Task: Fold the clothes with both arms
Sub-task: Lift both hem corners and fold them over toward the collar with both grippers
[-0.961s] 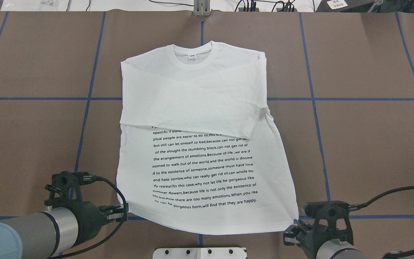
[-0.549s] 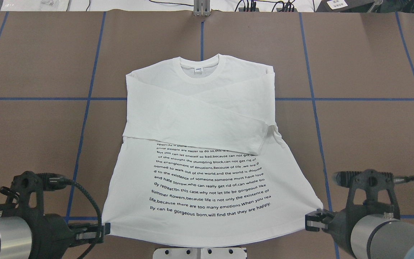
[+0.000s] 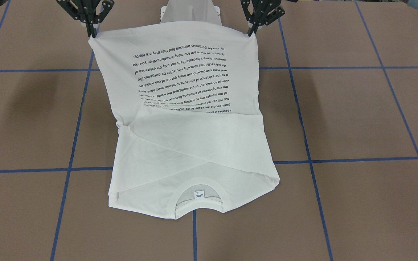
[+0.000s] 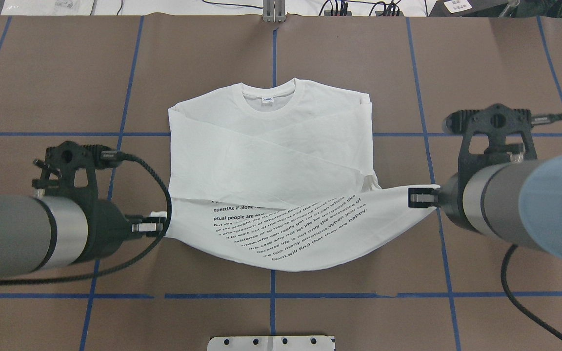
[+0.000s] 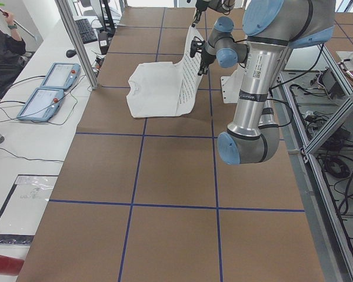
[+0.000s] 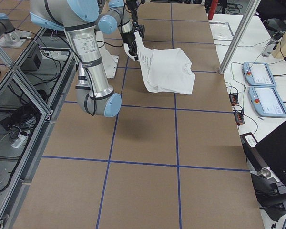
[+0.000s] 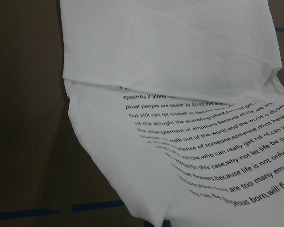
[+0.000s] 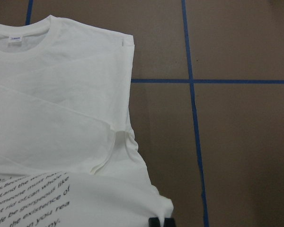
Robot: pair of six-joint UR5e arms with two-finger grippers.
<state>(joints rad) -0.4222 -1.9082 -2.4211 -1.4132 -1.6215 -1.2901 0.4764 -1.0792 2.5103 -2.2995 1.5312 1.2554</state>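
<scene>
**Front-facing view:** a white long-sleeved cotton shirt with black text lines [image 3: 191, 145] is laid on the brown paper-covered desk with a blue tape grid [image 3: 339, 116]. The collar end lies flat and nearest the camera, with the sleeves folded across the chest. The hem is held raised at the far side. The black left end effector [image 3: 249, 33] is pinched on the hem corner at view right. The black right end effector [image 3: 92, 34] is pinched on the corner at view left. A white metal pedestal base [image 3: 191, 12] is partly hidden behind the hem.

**Overhead view:** the shirt [image 4: 271, 156] is centred on the desk, with the ribbed round collar [image 4: 270, 92] away from the robot. Both hem corners are gripped by the left end effector [image 4: 158, 225] and the right end effector [image 4: 420, 198], fingers closed narrow on cloth. The hem sags between them and the text block is skewed.

**Exterior left view:** the lower half of the shirt [image 5: 185, 82] is seen standing up off the desk beside the near silver-grey left arm [image 5: 256, 88]. The grip cannot be told here. A person [image 5: 3, 35] is seated at top left.

**Exterior right view:** the shirt [image 6: 169, 71] is raised beside the near right arm [image 6: 88, 62]. The grip cannot be told here.

**Left wrist view:** the frame is filled by the shirt [image 7: 180, 118], with the text lines curved.

**Right wrist view:** the shoulder and folded sleeve of the shirt [image 8: 61, 118] are flat on the desk. The hem corner is met by a dark fingertip [image 8: 156, 221] at the bottom edge.
</scene>
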